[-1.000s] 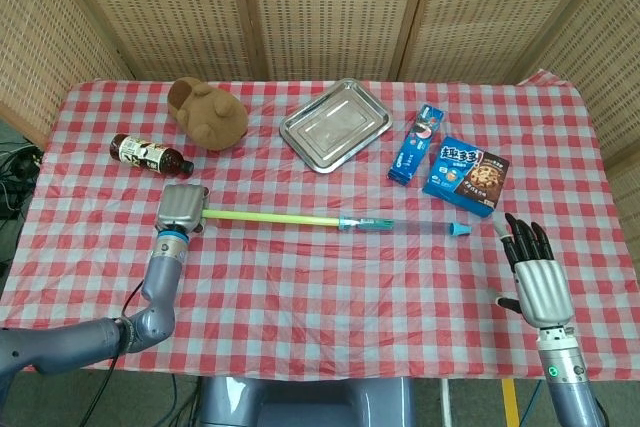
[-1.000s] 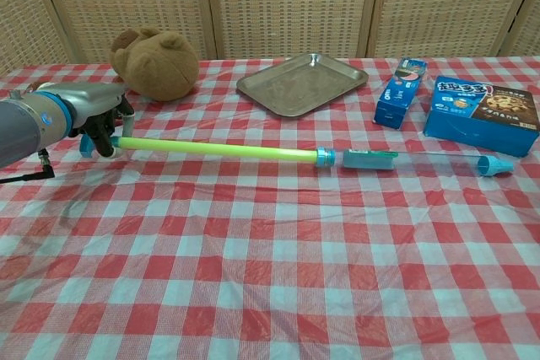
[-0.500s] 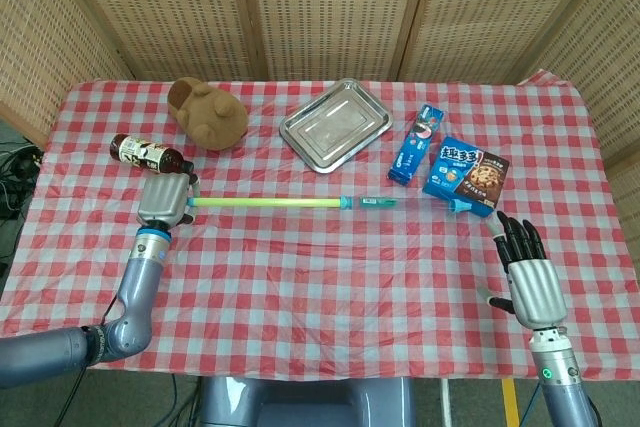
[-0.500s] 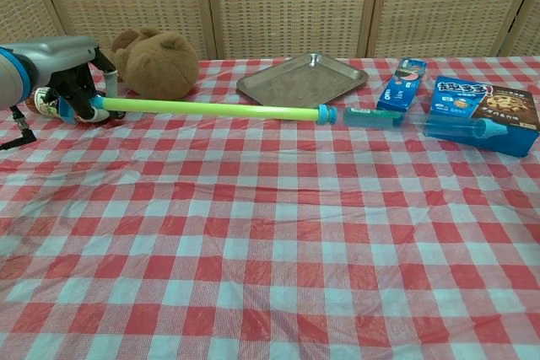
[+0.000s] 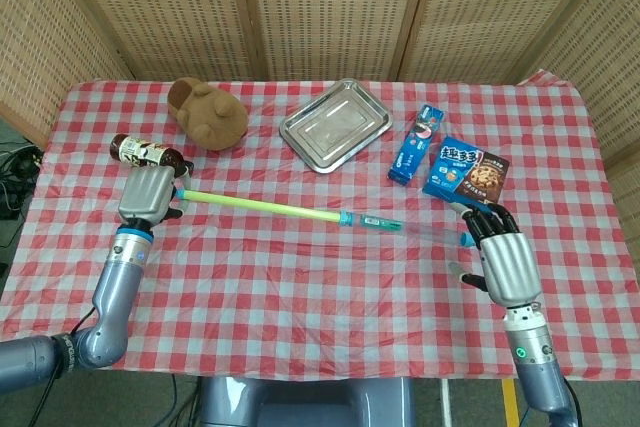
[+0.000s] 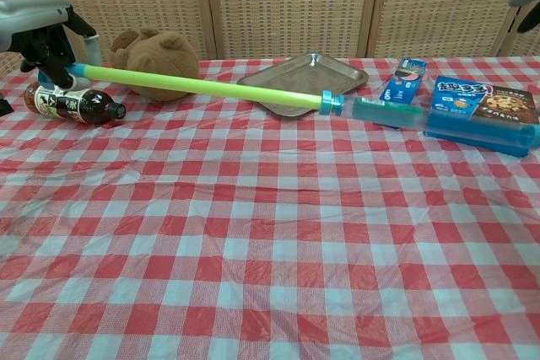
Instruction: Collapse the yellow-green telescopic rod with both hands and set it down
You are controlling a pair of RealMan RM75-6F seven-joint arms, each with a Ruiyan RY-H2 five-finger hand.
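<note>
Nearest us, a wide stretch of wrinkled red-and-white checked tablecloth [image 6: 270,276] lies open, its front edge draping off the table. Our right hand [image 5: 500,257] hovers by the right edge, fingers curled at the rod's blue far tip; we cannot tell whether they grip it. The yellow-green telescopic rod [image 5: 265,208] stretches across the middle, slim and glossy, with a teal clear section, lifted off the cloth. Our left hand [image 5: 148,193] grips its left end firmly. Just behind sits a dark glass bottle [image 6: 72,103] on its side. Farther back: a brown plush bear [image 6: 156,61], a shiny steel tray [image 5: 334,124], a blue Oreo box [image 5: 417,142] and a blue cookie box [image 5: 466,174].
</note>
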